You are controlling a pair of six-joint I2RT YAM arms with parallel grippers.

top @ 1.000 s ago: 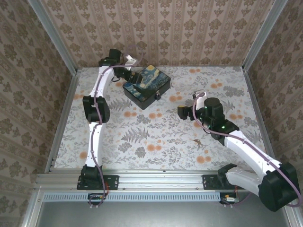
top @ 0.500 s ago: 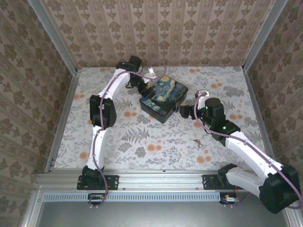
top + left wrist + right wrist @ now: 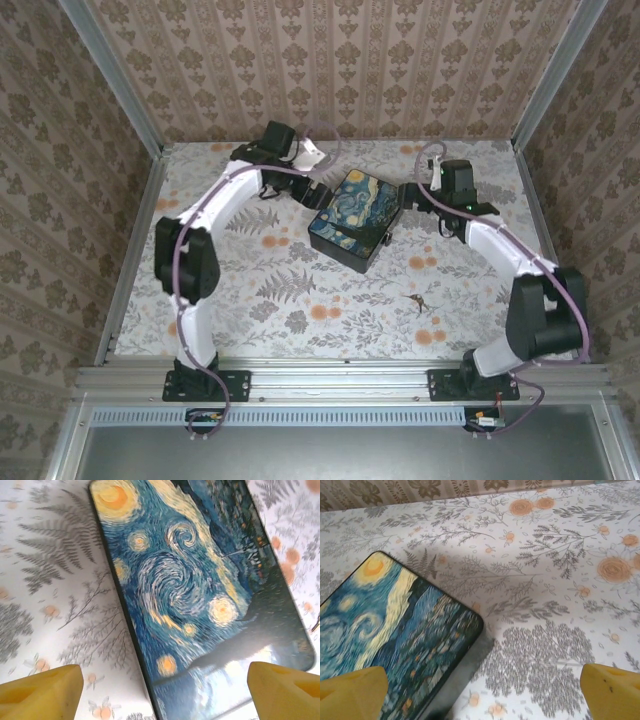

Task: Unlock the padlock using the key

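**Padlock untouched, key unclaimed**

Left end effector is spread wide and empty over the box's starry lid. Right end effector is wide open too, empty, at the box's far right corner. The padlock seems to hang on the box's near right side. The key, I reckon, lies on the tabletop, nearer and right of the box. Pick-up, insertion and turn all remain.

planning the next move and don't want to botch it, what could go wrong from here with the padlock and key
1. The left pincer and right pincer, both open, flank the box, while the padlock seems to sit on its near side; a nudge could slide the box.
2. The key lies on the printed cloth, apart from both; so tiny among the print, it may be fumbled.
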